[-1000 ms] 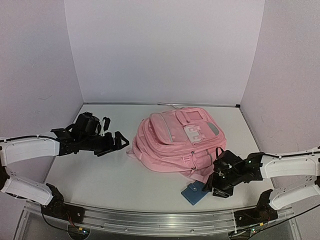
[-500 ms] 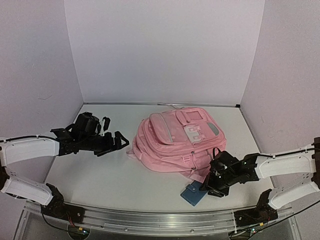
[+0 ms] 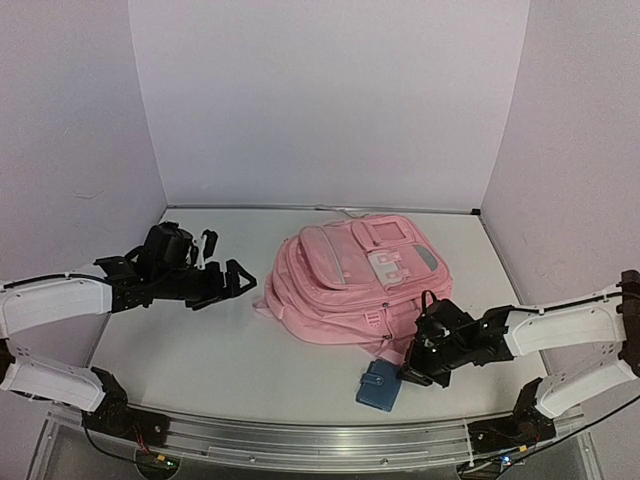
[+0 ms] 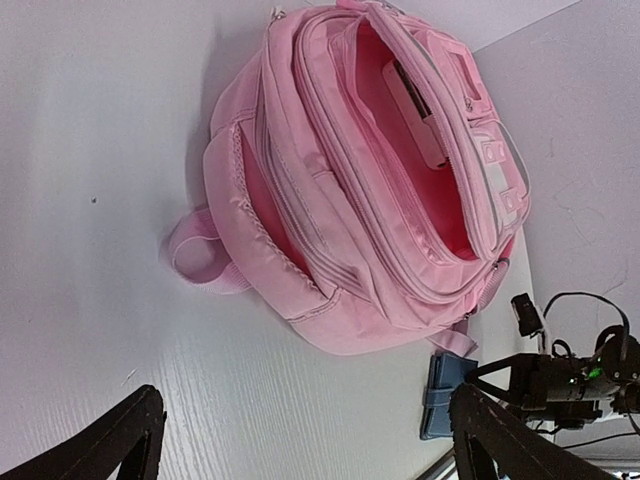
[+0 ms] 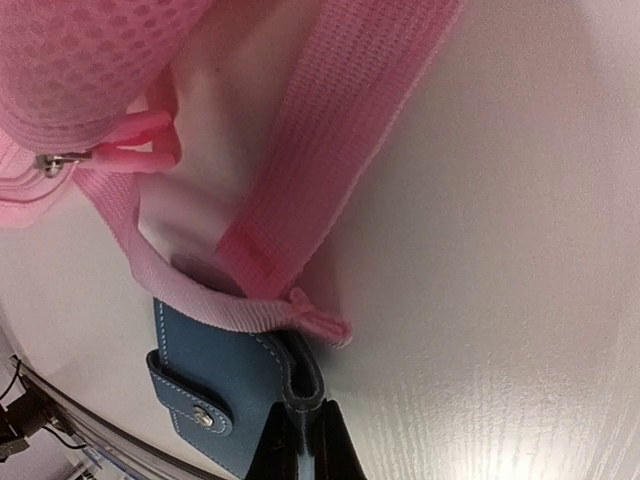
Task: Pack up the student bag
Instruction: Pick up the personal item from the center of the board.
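Observation:
The pink student bag [image 3: 345, 280] lies flat in the middle of the table. Its top compartment gapes open in the left wrist view [image 4: 400, 170], with a pale flat item [image 4: 418, 115] inside. A blue snap wallet [image 3: 378, 386] sits at the bag's near right corner, partly under a pink strap [image 5: 330, 150]. My right gripper [image 3: 412, 372] is shut on the wallet's folded spine [image 5: 300, 385], with the fingers pinching it from both sides [image 5: 300, 435]. My left gripper [image 3: 226, 266] hovers open to the left of the bag, holding nothing [image 4: 305, 440].
White walls close in the table on three sides. A metal rail [image 3: 300, 440] runs along the near edge, just in front of the wallet. A loose strap loop [image 4: 200, 255] sticks out from the bag's side toward the left arm.
My right gripper moved left onto the wallet and shut on its spine. The wallet shifted slightly left and turned flat on the table. The left arm barely moved.

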`<state>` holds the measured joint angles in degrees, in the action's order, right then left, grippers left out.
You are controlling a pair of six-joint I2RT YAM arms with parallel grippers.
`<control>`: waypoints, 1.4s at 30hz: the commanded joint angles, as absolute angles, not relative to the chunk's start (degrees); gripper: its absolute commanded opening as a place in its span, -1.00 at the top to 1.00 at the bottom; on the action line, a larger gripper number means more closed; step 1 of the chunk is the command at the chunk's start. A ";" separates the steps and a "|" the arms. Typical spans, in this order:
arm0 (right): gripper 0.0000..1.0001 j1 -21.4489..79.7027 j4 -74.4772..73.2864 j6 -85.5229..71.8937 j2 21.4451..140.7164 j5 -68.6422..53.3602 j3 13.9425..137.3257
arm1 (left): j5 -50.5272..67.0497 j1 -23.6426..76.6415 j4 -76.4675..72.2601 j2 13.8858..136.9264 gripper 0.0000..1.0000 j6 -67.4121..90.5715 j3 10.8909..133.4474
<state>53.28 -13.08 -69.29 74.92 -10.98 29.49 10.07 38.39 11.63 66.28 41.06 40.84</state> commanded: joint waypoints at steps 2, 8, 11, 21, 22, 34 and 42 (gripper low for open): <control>1.00 53.18 -11.75 -63.25 68.46 -12.35 34.16 | 17.74 38.05 10.90 65.91 -0.99 37.27 42.86; 1.00 53.22 -9.94 -54.13 62.92 -13.98 41.11 | 31.73 39.20 3.02 69.41 -0.99 35.38 43.74; 1.00 53.19 -6.46 -51.76 62.18 -14.00 43.33 | 34.72 42.12 0.57 71.57 -0.99 34.35 45.69; 1.00 53.21 13.15 -50.70 66.27 -14.10 43.75 | 40.58 45.96 -10.24 73.33 -0.99 37.15 46.61; 1.00 53.23 14.38 -50.65 66.81 -14.51 43.84 | 40.46 46.01 -10.50 73.60 -0.99 37.50 46.51; 1.00 53.18 18.46 -50.04 71.72 -19.10 45.51 | 45.66 47.89 -21.50 81.71 -0.94 42.06 47.83; 1.00 53.22 18.72 -50.12 73.73 -20.61 45.74 | 48.59 48.29 -27.09 84.98 -0.38 44.69 48.35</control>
